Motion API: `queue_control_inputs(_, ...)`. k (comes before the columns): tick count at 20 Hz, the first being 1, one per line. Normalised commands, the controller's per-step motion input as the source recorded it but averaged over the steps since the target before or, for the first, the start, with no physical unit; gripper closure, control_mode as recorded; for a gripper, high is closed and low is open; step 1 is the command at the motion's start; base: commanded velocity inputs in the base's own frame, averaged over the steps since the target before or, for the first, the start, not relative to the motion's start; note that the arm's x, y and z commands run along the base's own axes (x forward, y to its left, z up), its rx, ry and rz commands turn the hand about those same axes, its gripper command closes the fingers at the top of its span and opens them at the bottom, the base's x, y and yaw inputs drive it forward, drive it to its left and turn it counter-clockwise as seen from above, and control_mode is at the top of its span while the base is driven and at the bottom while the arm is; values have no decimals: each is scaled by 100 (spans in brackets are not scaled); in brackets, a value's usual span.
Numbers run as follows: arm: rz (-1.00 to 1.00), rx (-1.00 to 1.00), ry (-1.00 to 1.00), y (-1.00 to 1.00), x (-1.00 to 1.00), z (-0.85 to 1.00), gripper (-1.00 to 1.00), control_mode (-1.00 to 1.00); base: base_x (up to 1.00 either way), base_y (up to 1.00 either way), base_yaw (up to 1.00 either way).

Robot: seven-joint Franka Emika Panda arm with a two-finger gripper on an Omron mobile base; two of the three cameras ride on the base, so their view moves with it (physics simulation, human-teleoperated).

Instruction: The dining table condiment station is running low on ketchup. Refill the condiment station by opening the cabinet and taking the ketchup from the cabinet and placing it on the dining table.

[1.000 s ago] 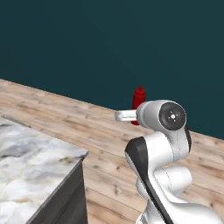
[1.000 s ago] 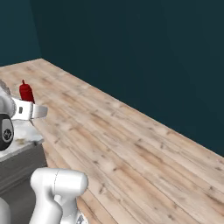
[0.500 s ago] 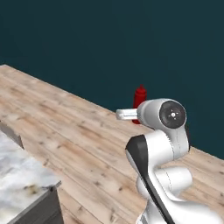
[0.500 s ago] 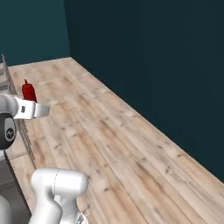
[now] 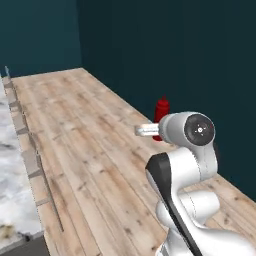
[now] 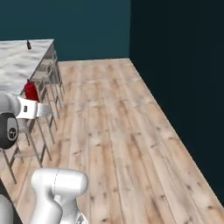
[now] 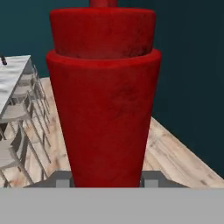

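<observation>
The ketchup point(image 7: 103, 100), a red squeeze bottle, stands upright between my gripper's point(image 7: 107, 182) two fingertips, which press its lower sides. My gripper is shut on it. The same ketchup point(image 5: 161, 112) peeks out above my wrist in the left base view, and the ketchup point(image 6: 30, 90) shows above my hand in the right base view. It is carried in the air over the wooden floor. The dining table point(image 6: 19, 61), a marble slab, lies to the left, and the dining table point(image 5: 11, 165) fills the left edge. The cabinet is out of view.
Grey chairs point(image 6: 43, 85) line the table's near side, and the chairs point(image 7: 17, 113) also show left of the bottle. A small dark bottle point(image 6: 29, 44) stands at the table's far end. Dark teal walls point(image 6: 175, 65) meet in a corner ahead; plank floor point(image 6: 122, 131) lies between.
Both base views have swung as the base turned: the table has slid to the left and a wall corner has come into sight. The ketchup stays in my grip, held the same way.
</observation>
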Motion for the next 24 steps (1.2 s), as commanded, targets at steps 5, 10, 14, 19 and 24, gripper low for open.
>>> queue_control_inputs(5,0,0,0,0,0,0,100,100,100,-34,67)
queue_control_inputs(10,0,0,0,0,0,0,100,100,98,-26,75)
queue_control_inputs(14,0,0,0,0,0,0,100,100,82,-27,82)
queue_control_inputs(19,0,0,0,0,0,0,100,100,70,-22,86)
queue_control_inputs(24,0,0,0,0,0,0,100,100,61,-27,86)
